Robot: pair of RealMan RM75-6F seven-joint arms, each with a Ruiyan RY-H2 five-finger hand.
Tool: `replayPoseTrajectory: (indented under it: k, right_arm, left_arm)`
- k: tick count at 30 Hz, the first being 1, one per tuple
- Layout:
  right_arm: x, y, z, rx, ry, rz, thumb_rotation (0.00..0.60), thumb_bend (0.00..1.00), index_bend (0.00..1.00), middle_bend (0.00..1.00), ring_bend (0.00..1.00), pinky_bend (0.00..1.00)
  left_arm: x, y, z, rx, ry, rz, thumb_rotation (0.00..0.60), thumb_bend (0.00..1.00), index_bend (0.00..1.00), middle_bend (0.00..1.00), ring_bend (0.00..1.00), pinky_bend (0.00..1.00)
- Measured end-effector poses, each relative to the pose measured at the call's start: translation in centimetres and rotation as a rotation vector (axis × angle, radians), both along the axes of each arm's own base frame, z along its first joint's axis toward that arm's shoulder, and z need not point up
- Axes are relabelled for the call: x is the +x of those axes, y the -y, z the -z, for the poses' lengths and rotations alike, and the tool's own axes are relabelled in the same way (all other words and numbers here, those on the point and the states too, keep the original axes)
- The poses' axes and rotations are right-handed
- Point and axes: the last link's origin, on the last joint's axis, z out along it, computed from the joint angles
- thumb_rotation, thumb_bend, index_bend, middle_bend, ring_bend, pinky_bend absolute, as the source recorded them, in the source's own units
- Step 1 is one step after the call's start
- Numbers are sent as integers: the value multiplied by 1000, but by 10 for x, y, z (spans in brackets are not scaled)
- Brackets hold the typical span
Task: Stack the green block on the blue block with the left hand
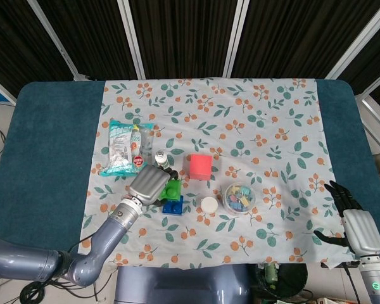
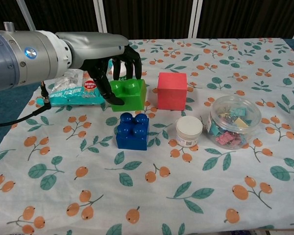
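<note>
My left hand [image 2: 112, 58] [image 1: 149, 183] grips the green block [image 2: 130, 94] [image 1: 171, 189], its dark fingers wrapped over the block's top and left side. The green block hangs tilted just behind and slightly above the blue block [image 2: 133, 130] [image 1: 173, 205], which sits on the flowered cloth. The two blocks are apart in the chest view. My right hand [image 1: 354, 223] rests at the table's near right corner in the head view, fingers apart, holding nothing.
A red cube [image 2: 172, 90] stands right of the green block. A small white jar [image 2: 189, 131] and a clear tub of clips [image 2: 234, 121] lie right of the blue block. A teal snack bag [image 2: 71, 88] and a small bottle [image 1: 161, 158] sit behind my left hand.
</note>
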Motion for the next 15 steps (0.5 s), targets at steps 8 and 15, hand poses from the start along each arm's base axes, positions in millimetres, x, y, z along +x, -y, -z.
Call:
replayPoseTrajectory:
  k: [8, 15]
  right_arm:
    - [0, 0, 0, 0, 5, 4, 600, 99, 0, 0, 0, 205]
    - [-1, 1, 0, 1, 9, 7, 600, 99, 0, 0, 0, 205]
  left_arm:
    - [3, -1, 9, -8, -22, 6, 600, 311, 479, 488, 412, 501]
    - [3, -3, 13, -5, -45, -2, 600, 311, 483, 494, 414, 504]
